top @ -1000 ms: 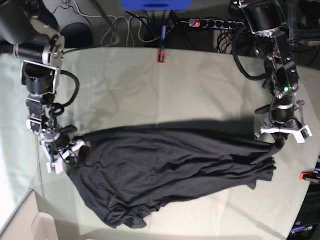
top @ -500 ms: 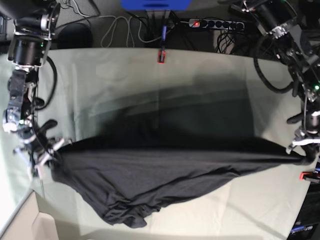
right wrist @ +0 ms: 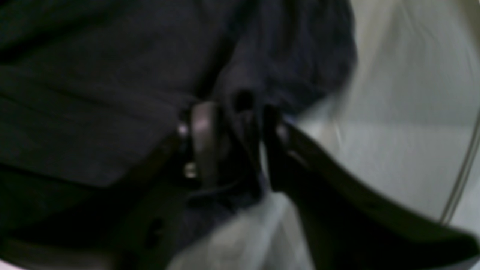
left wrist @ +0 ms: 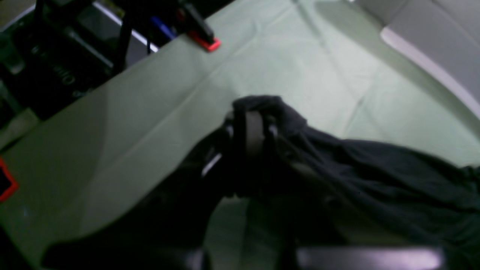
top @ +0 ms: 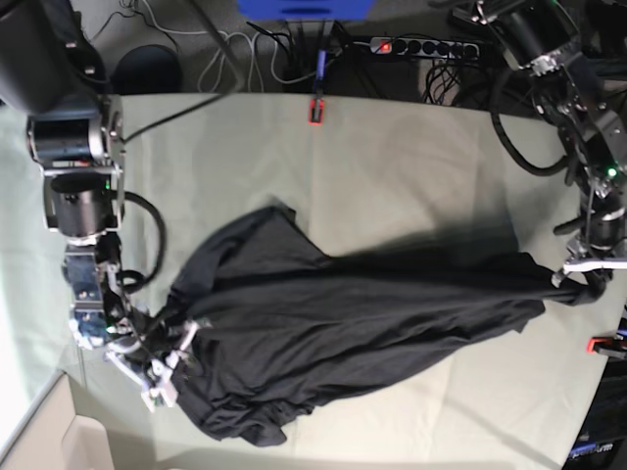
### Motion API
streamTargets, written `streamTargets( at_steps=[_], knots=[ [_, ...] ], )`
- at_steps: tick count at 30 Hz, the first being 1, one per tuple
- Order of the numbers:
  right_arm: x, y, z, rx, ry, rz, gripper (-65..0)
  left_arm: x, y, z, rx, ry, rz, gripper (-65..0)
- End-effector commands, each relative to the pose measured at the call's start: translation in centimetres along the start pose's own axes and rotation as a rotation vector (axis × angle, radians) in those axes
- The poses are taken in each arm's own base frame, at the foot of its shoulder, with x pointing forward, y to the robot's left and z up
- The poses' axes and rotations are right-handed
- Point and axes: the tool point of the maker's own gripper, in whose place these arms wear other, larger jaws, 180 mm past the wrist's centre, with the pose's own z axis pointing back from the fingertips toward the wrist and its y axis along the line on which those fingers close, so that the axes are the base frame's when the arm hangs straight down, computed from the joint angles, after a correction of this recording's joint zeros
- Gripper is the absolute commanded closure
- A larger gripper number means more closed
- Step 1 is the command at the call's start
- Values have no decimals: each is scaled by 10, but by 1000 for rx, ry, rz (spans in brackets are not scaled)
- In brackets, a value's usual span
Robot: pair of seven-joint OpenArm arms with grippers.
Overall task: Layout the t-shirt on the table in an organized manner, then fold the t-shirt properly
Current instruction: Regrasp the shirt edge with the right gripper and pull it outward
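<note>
The black t-shirt (top: 343, 313) lies crumpled across the table (top: 392, 166), one flap thrown toward the back at the left. At the shirt's right end my left gripper (top: 586, 277) is shut on a bunched corner; in the left wrist view that gripper (left wrist: 251, 127) has cloth of the t-shirt (left wrist: 375, 168) wrapped over its fingers. My right gripper (top: 165, 367) sits at the shirt's left edge. In the blurred right wrist view the right gripper (right wrist: 236, 142) stands with its jaws apart, and t-shirt (right wrist: 93, 93) fabric lies loosely between them.
Red clamps (top: 315, 111) (top: 605, 345) mark the far and right table edges. A power strip (top: 421, 45), cables and a blue box (top: 304, 8) lie behind the table. A cardboard box (top: 49, 441) stands at the near left corner.
The shirt was stretched taut between both grippers; now it hangs slack with a flap flipped backward. My right gripper moved inward and toward the near edge, and its jaws parted. The left gripper rose and shifted a little.
</note>
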Motion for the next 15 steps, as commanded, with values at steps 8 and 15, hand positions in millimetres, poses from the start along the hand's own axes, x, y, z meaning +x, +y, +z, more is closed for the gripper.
streamTargets(
  at_steps=[8,15],
  knots=[
    [-10,-18,53,-95,-142,33,-439,19,3,-3,2,-58,-13,0],
    [-88,45,56,-9,-37,-45,-439,16,4,-4,3,-50,-11,0]
  ],
)
